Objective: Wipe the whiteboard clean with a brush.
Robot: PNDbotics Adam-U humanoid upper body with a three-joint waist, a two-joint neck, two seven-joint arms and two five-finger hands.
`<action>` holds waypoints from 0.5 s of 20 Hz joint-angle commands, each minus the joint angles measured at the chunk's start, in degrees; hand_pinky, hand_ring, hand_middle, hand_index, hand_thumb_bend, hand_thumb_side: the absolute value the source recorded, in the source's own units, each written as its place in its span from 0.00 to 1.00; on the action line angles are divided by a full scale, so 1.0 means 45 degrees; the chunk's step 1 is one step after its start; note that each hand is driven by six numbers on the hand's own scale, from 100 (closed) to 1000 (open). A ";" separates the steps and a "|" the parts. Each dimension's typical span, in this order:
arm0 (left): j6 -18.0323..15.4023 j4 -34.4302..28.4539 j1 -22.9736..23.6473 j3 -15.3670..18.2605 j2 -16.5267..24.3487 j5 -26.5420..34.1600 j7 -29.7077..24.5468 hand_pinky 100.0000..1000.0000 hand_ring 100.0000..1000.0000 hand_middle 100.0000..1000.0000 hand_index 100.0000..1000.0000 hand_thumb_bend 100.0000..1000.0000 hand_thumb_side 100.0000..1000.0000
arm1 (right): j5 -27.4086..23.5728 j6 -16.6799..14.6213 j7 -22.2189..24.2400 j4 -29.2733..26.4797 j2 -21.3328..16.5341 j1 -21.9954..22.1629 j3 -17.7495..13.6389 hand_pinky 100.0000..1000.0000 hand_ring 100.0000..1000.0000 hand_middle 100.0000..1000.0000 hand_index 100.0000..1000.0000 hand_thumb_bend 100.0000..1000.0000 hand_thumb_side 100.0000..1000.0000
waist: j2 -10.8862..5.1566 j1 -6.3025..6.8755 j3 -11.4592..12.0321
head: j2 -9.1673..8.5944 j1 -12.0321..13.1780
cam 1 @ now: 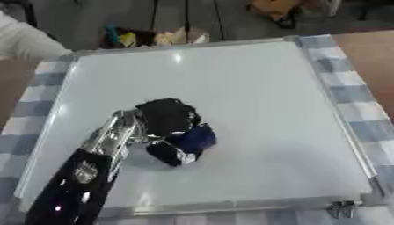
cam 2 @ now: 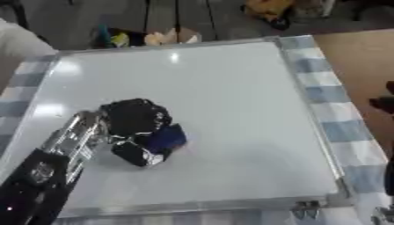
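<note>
Left hand: I see my left hand (cam 1: 165, 117) over the near-left part of the board, its arm coming in from the near-left corner. The fingers are curled round a dark blue thing, so the hand is closed on it rather than spread.

Brush: the dark blue brush (cam 1: 197, 137) shows at the right, near side of the hand, just below the knuckles. I can make out only a blue block shape; it seems to lie against the board surface, though I cannot tell for sure that it touches.

Whiteboard: the whiteboard (cam 1: 254, 88) lies flat and takes up most of the table, its far edge narrower in view than its near edge. The surface I can see reads plain white with a bright glare spot toward the far side; I make out no writing.

Board frame: a silver frame (cam 1: 231, 205) runs round the board, with a small metal clip (cam 1: 341, 209) at the near-right corner.

Tablecloth: a blue and white checked cloth (cam 1: 362, 110) shows along the right and left sides under the board.

Right hand: at the right edge of the right eye view, beside the cloth, dark parts of my right hand (cam 2: 383, 103) show. I cannot tell how its fingers stand.
</note>
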 commanded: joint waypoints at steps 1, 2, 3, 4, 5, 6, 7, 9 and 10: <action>-0.0814 -0.0020 -0.0156 0.0049 0.0118 -0.0080 -0.0754 0.54 0.76 0.53 0.10 0.00 1.00 | -0.0043 -0.0004 -0.0002 -0.0257 -0.0168 -0.0078 -0.0035 0.68 0.85 0.60 0.80 0.00 0.78 | -0.0210 -0.0056 0.0002 | -0.0086 -0.0007; -0.0798 -0.0020 -0.0157 0.0042 0.0126 -0.0081 -0.0734 0.54 0.76 0.53 0.10 0.00 1.00 | -0.0041 -0.0008 -0.0003 -0.0257 -0.0170 -0.0074 -0.0035 0.68 0.85 0.60 0.80 0.00 0.78 | -0.0214 -0.0056 0.0003 | -0.0088 -0.0010; -0.0789 -0.0018 -0.0155 0.0037 0.0133 -0.0083 -0.0715 0.54 0.75 0.52 0.11 0.00 1.00 | -0.0039 -0.0008 -0.0002 -0.0257 -0.0170 -0.0071 -0.0034 0.68 0.85 0.60 0.80 0.00 0.79 | -0.0215 -0.0055 0.0001 | -0.0105 -0.0014; -0.0788 -0.0020 -0.0154 0.0031 0.0139 -0.0080 -0.0694 0.53 0.75 0.51 0.11 0.00 0.99 | -0.0036 -0.0004 0.0001 -0.0257 -0.0165 -0.0069 -0.0034 0.68 0.85 0.60 0.80 0.00 0.79 | -0.0215 -0.0055 -0.0003 | -0.0117 -0.0019; -0.0791 -0.0023 -0.0155 0.0028 0.0144 -0.0078 -0.0675 0.53 0.74 0.51 0.11 0.00 0.97 | -0.0033 0.0002 0.0006 -0.0257 -0.0161 -0.0069 -0.0032 0.68 0.85 0.60 0.80 0.00 0.79 | -0.0215 -0.0055 -0.0007 | -0.0121 -0.0023; -0.0792 -0.0024 -0.0156 0.0027 0.0148 -0.0079 -0.0663 0.52 0.73 0.49 0.11 0.00 0.92 | -0.0031 0.0005 0.0009 -0.0257 -0.0159 -0.0071 -0.0031 0.68 0.85 0.60 0.80 0.00 0.78 | -0.0214 -0.0056 -0.0011 | -0.0125 -0.0026; -0.0785 -0.0020 -0.0152 0.0030 0.0157 -0.0088 -0.0658 0.52 0.73 0.49 0.11 0.00 0.91 | -0.0028 0.0005 0.0009 -0.0257 -0.0155 -0.0071 -0.0034 0.68 0.85 0.60 0.80 0.00 0.78 | -0.0211 -0.0060 -0.0012 | -0.0137 -0.0034; -0.0780 -0.0017 -0.0138 0.0031 0.0180 -0.0109 -0.0647 0.51 0.72 0.46 0.11 0.00 0.89 | -0.0016 0.0010 0.0005 -0.0257 -0.0147 -0.0063 -0.0043 0.68 0.85 0.60 0.80 0.00 0.78 | -0.0210 -0.0064 -0.0004 | -0.0130 -0.0040; -0.0786 -0.0020 -0.0132 0.0032 0.0190 -0.0113 -0.0637 0.51 0.71 0.45 0.11 0.00 0.88 | -0.0009 0.0013 0.0003 -0.0257 -0.0146 -0.0061 -0.0045 0.68 0.85 0.60 0.80 0.00 0.78 | -0.0211 -0.0065 0.0002 | -0.0127 -0.0045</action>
